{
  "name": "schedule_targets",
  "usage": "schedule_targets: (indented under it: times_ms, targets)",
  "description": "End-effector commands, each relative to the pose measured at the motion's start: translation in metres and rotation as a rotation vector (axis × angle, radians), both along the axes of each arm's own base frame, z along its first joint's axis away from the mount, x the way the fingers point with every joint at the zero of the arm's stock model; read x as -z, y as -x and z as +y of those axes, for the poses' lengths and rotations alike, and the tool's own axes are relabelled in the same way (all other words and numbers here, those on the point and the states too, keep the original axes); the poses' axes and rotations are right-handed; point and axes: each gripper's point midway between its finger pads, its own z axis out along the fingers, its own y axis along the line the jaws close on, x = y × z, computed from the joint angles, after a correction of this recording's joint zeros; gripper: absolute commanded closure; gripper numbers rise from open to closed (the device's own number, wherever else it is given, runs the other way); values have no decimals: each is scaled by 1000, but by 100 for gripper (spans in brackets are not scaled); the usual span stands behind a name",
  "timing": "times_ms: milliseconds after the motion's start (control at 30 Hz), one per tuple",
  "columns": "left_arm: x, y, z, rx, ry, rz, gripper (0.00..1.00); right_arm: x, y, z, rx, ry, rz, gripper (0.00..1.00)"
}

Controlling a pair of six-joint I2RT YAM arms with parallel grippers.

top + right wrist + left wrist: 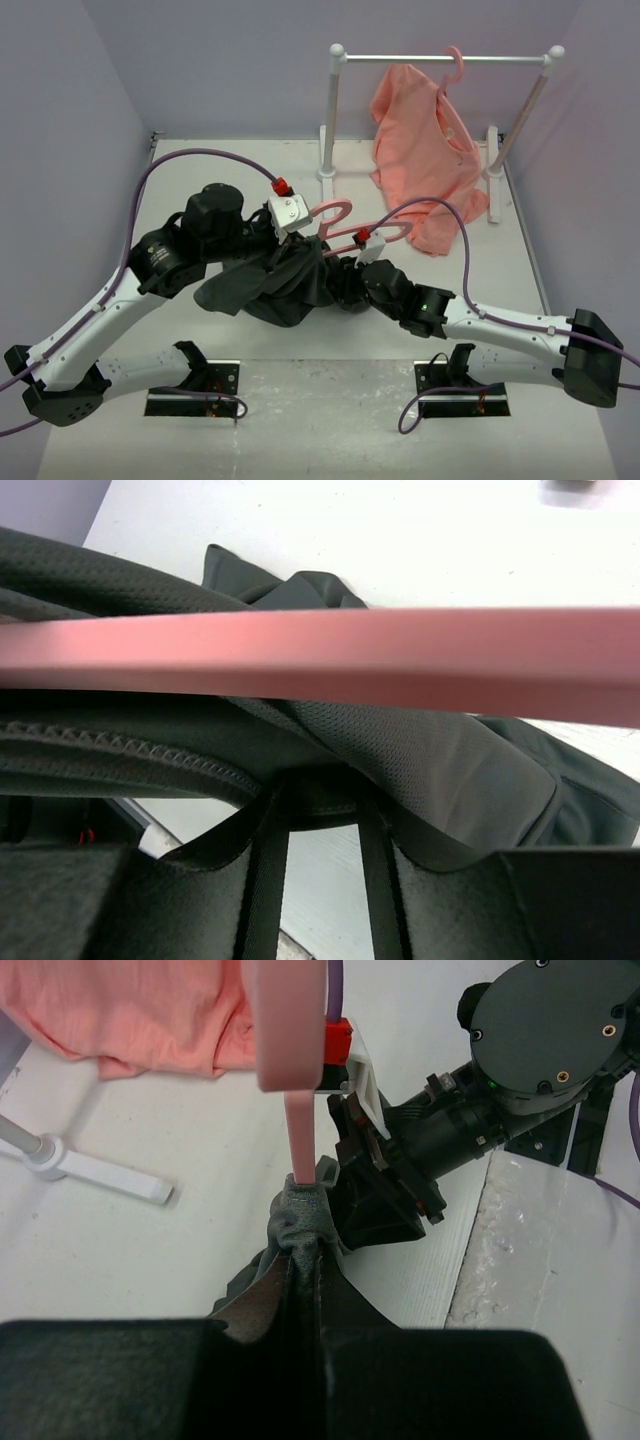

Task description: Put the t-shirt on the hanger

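- The white tabletop (240,170) lies beneath everything. At its far side a white tube rail (440,58) holds a salmon-pink garment (420,150), well apart from the work and no part of this step.
- The dark charcoal-grey soft fabric t-shirt (265,290) is held up bunched above the tabletop between the two arms, with the hanger's left shoulder inside it and the right one still bare. By my judgement the step in hand is threading the hanger into the shirt, and the task is partway along.
- The thin pink plastic clothes hanger (320,660) is partly inside the shirt, its hook and right half still outside. The next move likely calls for drawing cloth over the bare right shoulder while keeping the opening wide and not dragging the hanger away.
- The left jaws are closed to a slit on a pinch of the t-shirt, right where the bar meets the cloth. Whether the bar is caught too, I cannot tell.
- The right jaws stand somewhat apart, tabletop showing in the gap and a stitched hem lying across their tips. Whether they grip it, I cannot tell.
- Only the overhead view shows the whole layout. Only the left wrist view shows the pinch. Only the right wrist view shows the hem beneath the crossing bar.
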Motion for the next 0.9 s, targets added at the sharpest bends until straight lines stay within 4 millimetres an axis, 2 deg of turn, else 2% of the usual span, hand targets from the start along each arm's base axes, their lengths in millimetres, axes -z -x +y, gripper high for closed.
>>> schedule_targets:
  times_ms: [0,233,333,500,600,767,867]
  targets:
    - [-36,4,0,5,91,-62,100,4,-8,-3,51,-3,-19,65]
    - [-32,0,2,-16,79,-66,100,7,-3,-13,87,-29,23,68]
    - [-32,-1,3,-23,80,-72,100,-1,-1,-17,97,-52,27,70]
    - [-37,-2,4,-32,100,-77,100,16,0,-31,150,10,66,70]
    - [-36,-2,3,-29,96,-72,100,8,6,-27,117,-72,63,67]
    - [-32,-2,0,-20,88,-63,100,-25,16,-21,64,-214,50,66]
    - [-30,-2,-1,-17,90,-62,100,-32,18,-22,59,-245,50,66]
